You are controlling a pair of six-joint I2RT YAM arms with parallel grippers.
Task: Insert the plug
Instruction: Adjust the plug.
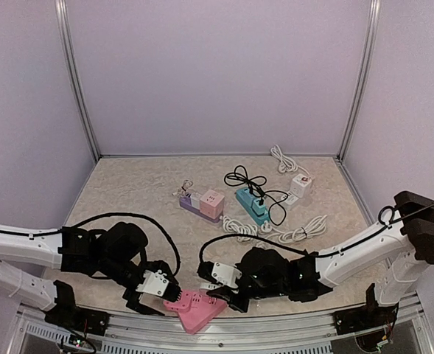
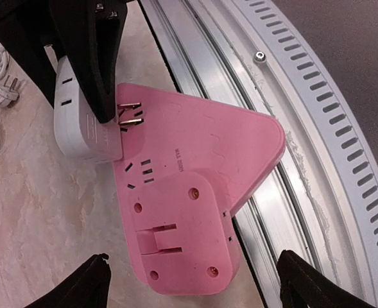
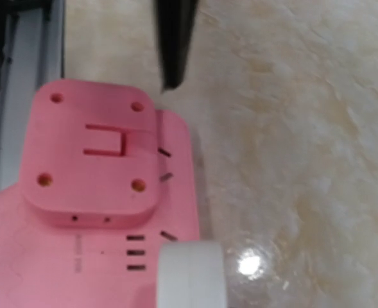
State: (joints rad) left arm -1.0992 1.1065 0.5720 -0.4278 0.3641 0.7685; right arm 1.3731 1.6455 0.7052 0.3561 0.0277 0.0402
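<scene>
Supporting surface: marbled table [image 1: 128, 184], with an aluminium rail [image 2: 195, 58] along its near edge.
Socket block: pink socket block [image 1: 194, 310] lying at the near table edge between my two claws, one rounded corner out over the rail. It is a flat triangular plate with a raised rounded-square housing [image 2: 182, 237] that has four screw holes.
Left claw: my left claw [image 2: 189, 292] is spread wide, one finger either side of the housing end. It is clear of the block and grips nothing.
Right claw: my right claw [image 1: 228, 295] is clamped on the white plug [image 2: 79, 122].
Plug position: at the table-side edge of the block, just beside the slot groups [image 2: 140, 170].
Plug long axis: along that edge of the block, running up and down in the left wrist view.
Plug heading: brass prongs [image 2: 129, 117] point sideways across the pink face. They lie bare over it, not seated in any slot.
Writing, block: one embossed line [image 2: 178, 160] beside the slots, too faint to read.
Writing, plug: small grey mark [image 2: 104, 135] near the prongs, illegible.
Brand: cannot tell.
</scene>
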